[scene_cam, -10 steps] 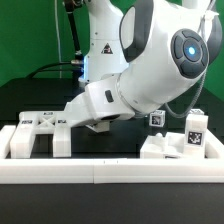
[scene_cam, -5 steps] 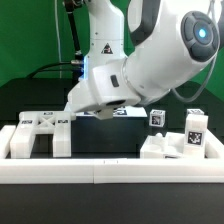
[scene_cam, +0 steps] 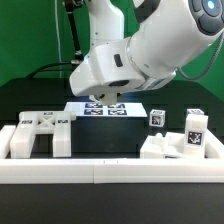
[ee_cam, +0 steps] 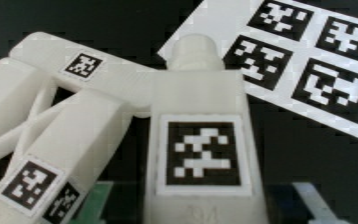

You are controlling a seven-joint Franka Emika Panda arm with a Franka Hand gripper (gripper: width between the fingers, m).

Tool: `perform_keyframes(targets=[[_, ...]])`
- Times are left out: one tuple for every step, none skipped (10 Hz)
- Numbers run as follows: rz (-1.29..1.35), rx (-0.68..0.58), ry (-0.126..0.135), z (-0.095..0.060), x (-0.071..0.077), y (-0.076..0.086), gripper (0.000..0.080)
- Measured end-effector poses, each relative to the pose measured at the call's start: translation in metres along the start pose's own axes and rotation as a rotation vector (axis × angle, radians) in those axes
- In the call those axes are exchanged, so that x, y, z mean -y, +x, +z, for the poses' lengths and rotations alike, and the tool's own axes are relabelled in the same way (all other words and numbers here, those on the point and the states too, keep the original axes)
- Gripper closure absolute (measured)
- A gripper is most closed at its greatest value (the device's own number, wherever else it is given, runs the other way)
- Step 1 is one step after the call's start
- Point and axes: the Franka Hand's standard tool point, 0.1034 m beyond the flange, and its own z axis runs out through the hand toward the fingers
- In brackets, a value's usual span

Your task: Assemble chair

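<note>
In the wrist view a chunky white leg block [ee_cam: 197, 120] with a square tag runs out from between my gripper [ee_cam: 208, 202] fingers. The gripper is shut on its near end. A white ladder-like chair frame piece [ee_cam: 48, 115] lies on the table beside the block. The exterior view shows this frame piece [scene_cam: 40, 132] at the left. Tagged chair blocks [scene_cam: 182, 142] and a small cube [scene_cam: 156, 117] stand at the right. My arm [scene_cam: 130, 55] hangs above the middle and partly hides the gripper and the held block.
The marker board [scene_cam: 100, 108] lies flat behind the middle of the black table and shows again as the marker board [ee_cam: 300, 50] in the wrist view. Long white border rails [scene_cam: 110, 172] run along the front, and a green backdrop stands behind.
My arm has risen from low over the table, uncovering the marker board. The parts on the table have not moved.
</note>
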Motion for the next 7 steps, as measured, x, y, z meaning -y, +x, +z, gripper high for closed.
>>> perform_keyframes(targets=[[0.001,-0.033,-0.006,-0.002,-0.002,0.003,0.0509],[-0.009,-0.105,-0.013,-0.007,-0.006,0.006,0.0509],[-0.006,-0.170,-0.016,-0.012,-0.011,0.002,0.0509],[0.001,-0.194,-0.013,-0.021,-0.013,-0.005,0.0509],[0.011,-0.242,-0.014,-0.038,-0.016,-0.010,0.0509],[0.017,-0.277,-0.015,-0.050,-0.019,-0.015,0.0509],[0.021,-0.356,-0.033,-0.060,-0.024,-0.011,0.0509]])
